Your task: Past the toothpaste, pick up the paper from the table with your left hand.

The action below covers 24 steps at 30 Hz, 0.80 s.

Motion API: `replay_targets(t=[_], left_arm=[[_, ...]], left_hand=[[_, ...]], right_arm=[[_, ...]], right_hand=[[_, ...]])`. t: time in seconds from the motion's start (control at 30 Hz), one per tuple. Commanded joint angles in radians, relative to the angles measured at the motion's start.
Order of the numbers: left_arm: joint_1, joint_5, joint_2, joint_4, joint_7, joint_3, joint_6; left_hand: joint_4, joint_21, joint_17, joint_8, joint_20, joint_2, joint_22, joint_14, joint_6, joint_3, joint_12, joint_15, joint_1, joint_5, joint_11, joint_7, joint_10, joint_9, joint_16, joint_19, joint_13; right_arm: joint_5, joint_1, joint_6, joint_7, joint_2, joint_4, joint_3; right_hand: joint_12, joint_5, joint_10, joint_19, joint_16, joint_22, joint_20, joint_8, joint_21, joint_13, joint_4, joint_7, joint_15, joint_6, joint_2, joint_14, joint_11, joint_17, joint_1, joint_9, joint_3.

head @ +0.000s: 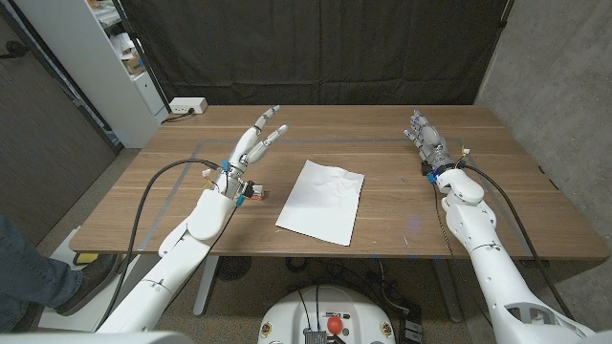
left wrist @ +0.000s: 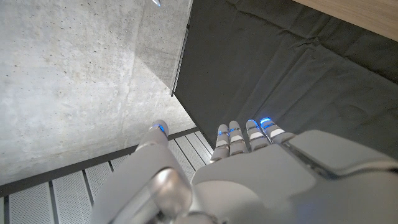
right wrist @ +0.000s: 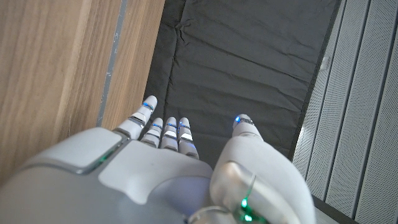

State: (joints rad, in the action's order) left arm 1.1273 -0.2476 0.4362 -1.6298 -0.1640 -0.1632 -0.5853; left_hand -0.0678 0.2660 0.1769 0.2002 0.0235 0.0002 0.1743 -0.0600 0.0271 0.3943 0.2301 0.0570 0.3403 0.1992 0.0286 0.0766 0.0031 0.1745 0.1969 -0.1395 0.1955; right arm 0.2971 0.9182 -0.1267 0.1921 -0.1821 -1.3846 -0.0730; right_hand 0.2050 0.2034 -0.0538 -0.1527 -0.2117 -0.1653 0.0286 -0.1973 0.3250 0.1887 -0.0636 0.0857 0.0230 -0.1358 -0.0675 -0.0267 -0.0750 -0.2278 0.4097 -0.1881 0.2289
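Observation:
A white sheet of paper [head: 322,201], slightly creased, lies on the wooden table [head: 382,143] near its middle front. My left hand [head: 252,148] hovers left of the paper, apart from it, fingers spread and holding nothing; the left wrist view shows my left hand [left wrist: 249,174] with its fingers pointing at a dark curtain. My right hand [head: 427,143] is at the table's right side, well right of the paper, fingers straight and together, empty. In the right wrist view my right hand [right wrist: 168,168] reaches along the table's edge. I see no toothpaste.
A white power strip [head: 187,106] lies at the table's far left corner. A white shelf unit [head: 115,57] stands beyond the left side. A dark curtain [head: 316,48] hangs behind the table. A person's leg [head: 29,277] is at the lower left edge.

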Motion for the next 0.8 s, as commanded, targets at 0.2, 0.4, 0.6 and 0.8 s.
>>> replay_targets(t=[0.2, 0.4, 0.6, 0.8], left_arm=[[-0.013, -0.106, 0.027, 0.022, -0.055, -0.02, -0.061], [-0.002, -0.136, 0.041, 0.003, -0.066, -0.02, -0.05], [0.016, -0.185, 0.071, -0.037, -0.064, -0.017, -0.024], [0.032, -0.229, 0.105, -0.091, -0.045, -0.018, 0.028]], left_hand=[[-0.009, -0.004, 0.002, 0.007, 0.0, 0.002, 0.003, 0.017, 0.015, 0.002, 0.008, 0.001, 0.013, 0.006, 0.0, -0.001, 0.018, 0.005, 0.007, 0.006, 0.0], [-0.012, -0.006, 0.002, 0.007, 0.002, 0.001, 0.003, 0.018, 0.017, 0.002, 0.008, 0.0, 0.015, 0.007, -0.002, -0.002, 0.02, 0.005, 0.006, 0.007, 0.0], [-0.015, -0.008, 0.003, 0.006, 0.003, 0.001, 0.003, 0.02, 0.019, 0.002, 0.008, 0.0, 0.019, 0.008, -0.001, -0.003, 0.022, 0.006, 0.005, 0.008, 0.0], [-0.02, -0.011, 0.003, 0.005, 0.006, 0.0, 0.003, 0.022, 0.02, 0.003, 0.006, 0.0, 0.024, 0.009, -0.005, -0.003, 0.021, 0.006, 0.004, 0.007, 0.0]], right_arm=[[-0.006, -0.005, -0.005, -0.004, 0.005, 0.008, -0.002], [-0.007, -0.006, -0.006, -0.005, 0.007, 0.008, 0.0], [-0.006, -0.008, -0.009, -0.005, 0.01, 0.009, 0.002], [-0.004, -0.004, -0.009, -0.006, 0.013, 0.008, 0.001]], right_hand=[[-0.003, 0.006, -0.004, -0.01, -0.006, -0.002, 0.001, -0.001, -0.005, 0.001, -0.015, -0.002, 0.004, -0.004, -0.005, 0.008, -0.004, 0.002, 0.008, -0.004, 0.007], [-0.004, 0.006, -0.003, -0.01, -0.005, -0.002, 0.0, -0.001, -0.009, 0.001, -0.02, -0.003, 0.004, -0.004, -0.004, 0.008, -0.003, 0.004, 0.014, -0.004, 0.008], [-0.004, 0.007, -0.004, -0.011, -0.004, -0.002, 0.0, -0.001, -0.011, 0.001, -0.023, -0.003, 0.004, -0.004, -0.002, 0.009, -0.004, 0.005, 0.016, -0.004, 0.008], [-0.004, 0.007, -0.003, -0.011, -0.004, -0.003, -0.001, -0.001, -0.013, 0.001, -0.024, -0.004, 0.004, -0.003, -0.002, 0.009, -0.004, 0.005, 0.017, -0.004, 0.007]])
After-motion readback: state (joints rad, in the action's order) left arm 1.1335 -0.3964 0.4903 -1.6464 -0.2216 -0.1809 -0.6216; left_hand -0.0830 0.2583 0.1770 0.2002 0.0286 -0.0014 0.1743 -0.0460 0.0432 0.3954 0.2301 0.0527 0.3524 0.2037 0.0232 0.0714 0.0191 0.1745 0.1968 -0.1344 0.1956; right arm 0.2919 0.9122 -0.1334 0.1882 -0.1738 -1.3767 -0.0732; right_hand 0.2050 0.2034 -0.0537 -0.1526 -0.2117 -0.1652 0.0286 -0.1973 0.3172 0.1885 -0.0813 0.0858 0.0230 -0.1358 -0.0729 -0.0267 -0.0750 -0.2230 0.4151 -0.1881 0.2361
